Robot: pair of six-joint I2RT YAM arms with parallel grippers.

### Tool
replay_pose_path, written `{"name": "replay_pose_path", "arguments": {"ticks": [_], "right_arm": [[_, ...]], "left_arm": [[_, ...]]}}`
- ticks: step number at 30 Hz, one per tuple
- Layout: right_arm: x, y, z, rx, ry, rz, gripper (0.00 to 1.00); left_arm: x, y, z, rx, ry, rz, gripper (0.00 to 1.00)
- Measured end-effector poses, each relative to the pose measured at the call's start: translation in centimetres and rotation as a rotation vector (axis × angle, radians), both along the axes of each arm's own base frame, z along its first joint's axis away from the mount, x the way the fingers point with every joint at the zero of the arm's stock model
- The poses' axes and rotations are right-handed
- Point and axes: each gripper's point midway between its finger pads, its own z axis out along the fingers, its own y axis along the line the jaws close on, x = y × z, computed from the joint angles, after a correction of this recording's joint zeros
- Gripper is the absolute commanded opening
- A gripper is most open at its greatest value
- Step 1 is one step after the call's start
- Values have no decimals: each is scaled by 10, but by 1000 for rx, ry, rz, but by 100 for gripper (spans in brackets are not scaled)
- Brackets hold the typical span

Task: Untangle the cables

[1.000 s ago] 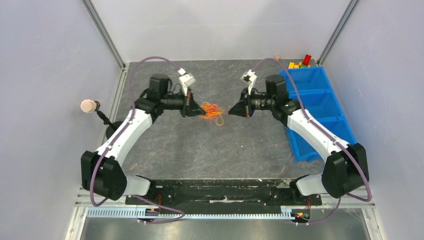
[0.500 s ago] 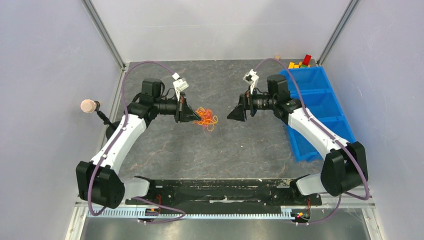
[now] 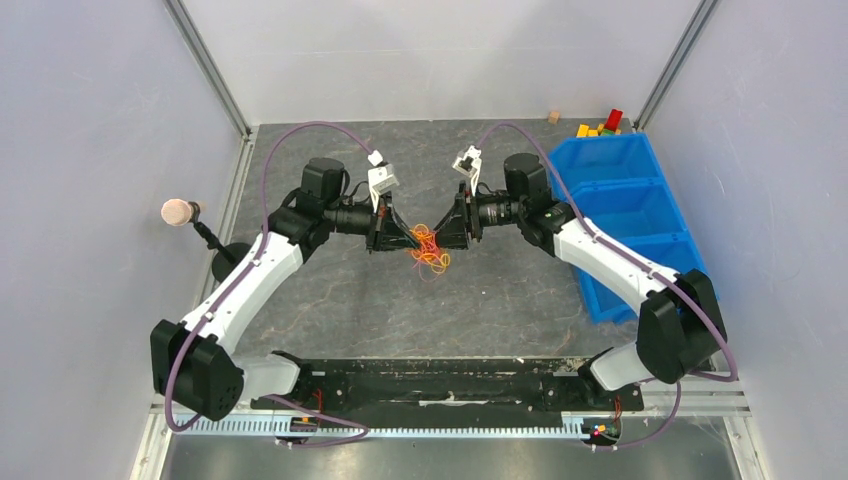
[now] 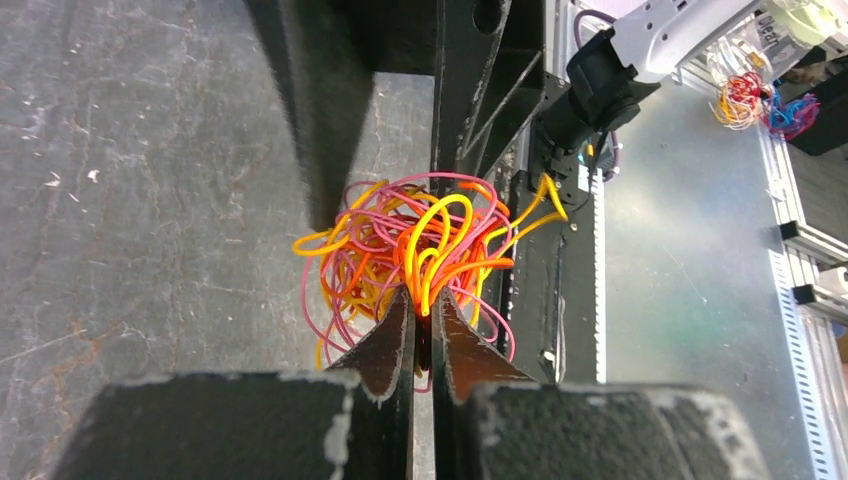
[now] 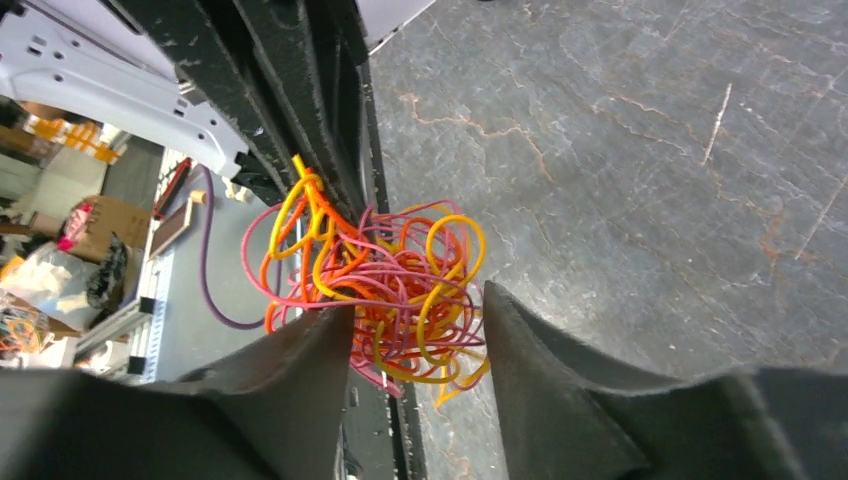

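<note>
Top view: cables (image 3: 429, 249) bunched in one tangle near the middle of the table (image 3: 480, 300), a little toward 12 o'clock from its centre. Strands red, orange, yellow and pink, looped tight through each other.

Left gripper (image 3: 408, 239) sat at 9 o'clock of the tangle. On the left wrist view its fingers (image 4: 392, 335) were pressed almost together, pinching a few orange and yellow strands at the near edge of the bundle (image 4: 420, 250).

Right gripper (image 3: 446, 236) sat at 3 o'clock of the tangle, facing the left one. On the right wrist view its fingers (image 5: 310, 350) stood spread, with the bundle (image 5: 385, 285) between them, not clamped.

Blue bin (image 3: 625, 205) lay along the table's 3 o'clock edge. Coloured blocks (image 3: 600, 126) sat at 1 o'clock.
</note>
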Motion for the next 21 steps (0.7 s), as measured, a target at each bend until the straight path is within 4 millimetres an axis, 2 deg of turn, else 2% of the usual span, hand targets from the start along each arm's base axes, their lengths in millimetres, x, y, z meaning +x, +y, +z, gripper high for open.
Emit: {"name": "replay_pose_path", "arguments": {"ticks": [1, 2, 6, 10, 14, 17, 18, 19, 20, 21], "right_arm": [[-2, 0, 1, 7, 2, 8, 12], [-3, 1, 3, 15, 6, 14, 0], [0, -2, 3, 10, -3, -8, 0], [17, -21, -3, -25, 2, -79, 0], [51, -58, -4, -52, -9, -230, 0], [78, -87, -7, -93, -28, -372, 0], [86, -97, -9, -108, -29, -418, 0], [91, -103, -12, -122, -28, -451, 0], [93, -104, -13, -130, -28, -465, 0], [94, -105, -14, -137, -27, -475, 0]], "left_arm": [[2, 0, 1, -1, -7, 4, 9], [4, -1, 1, -2, -17, 9, 9], [6, 0, 1, 5, -25, 20, 10], [14, 11, 2, 83, -69, 59, 15], [43, 43, 0, 173, -100, 148, 15], [62, 77, -20, 256, -10, 247, 13], [67, 88, -29, 282, 27, 280, 7], [72, 97, -38, 307, 60, 309, 5], [74, 102, -44, 323, 84, 322, 12], [75, 104, -48, 336, 95, 331, 26]]}}
